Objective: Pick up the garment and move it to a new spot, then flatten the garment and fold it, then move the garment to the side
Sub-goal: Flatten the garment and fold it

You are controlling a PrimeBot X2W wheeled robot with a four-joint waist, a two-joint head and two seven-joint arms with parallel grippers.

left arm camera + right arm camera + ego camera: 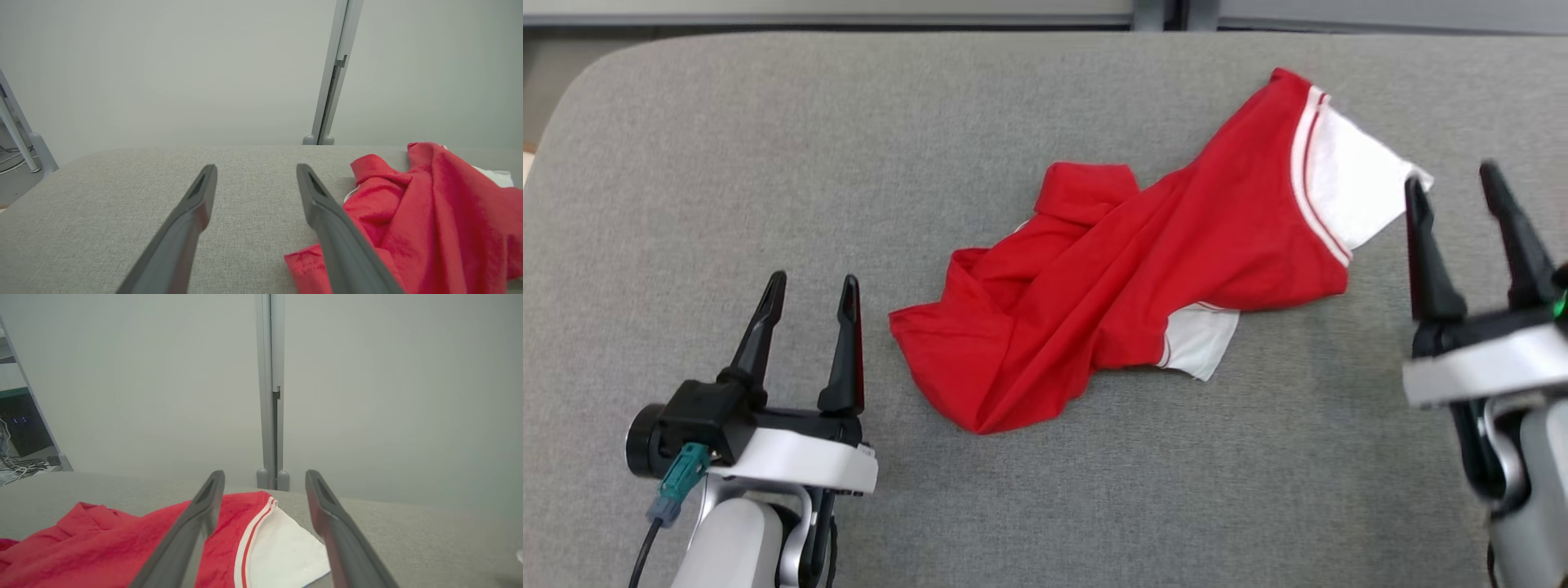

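Note:
The garment (1143, 261) is a red shirt with white, red-striped sleeves, lying crumpled across the middle of the grey table (686, 163). One white sleeve (1352, 184) stretches toward the back right. My right gripper (1454, 175) stands open just right of that sleeve's tip, with nothing between its fingers. In the right wrist view the right gripper (264, 475) frames the white sleeve (282, 551) below it. My left gripper (813, 282) is open and empty, just left of the shirt's near red corner. The left wrist view shows the left gripper (256, 169) with the garment (429, 216) at its right.
A pale wall and a grey upright post (270, 392) stand behind the table's far edge. Bare grey tabletop lies to the left and along the front of the shirt. Cables and a dark unit (18, 433) sit beyond the table's left end.

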